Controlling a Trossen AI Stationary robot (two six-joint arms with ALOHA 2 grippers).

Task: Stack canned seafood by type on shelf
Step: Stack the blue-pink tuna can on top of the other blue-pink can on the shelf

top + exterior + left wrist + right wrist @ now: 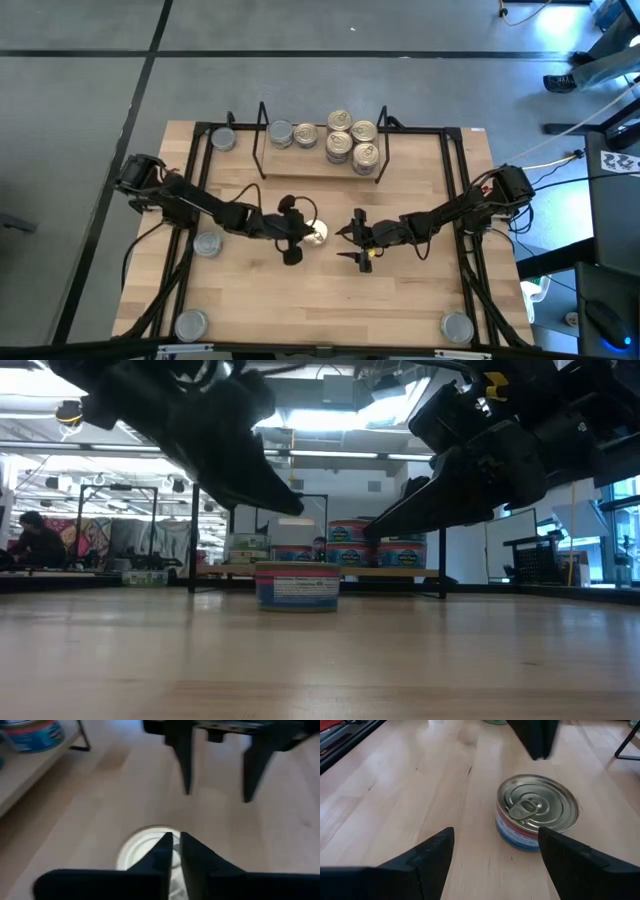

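High view: a pull-tab tin (317,233) stands upright on the bare wooden table (420,300), in front of the shelf (320,160). The left gripper (300,235) hangs over the tin, its fingers (165,852) nearly together above the lid, grasping nothing. The right gripper (352,240) waits just beside the tin, fingers spread wide and empty. On the shelf sit silver tins (292,134) and stacked gold-lidded tins (352,142). More tins (207,243) stand apart near the table's corners.
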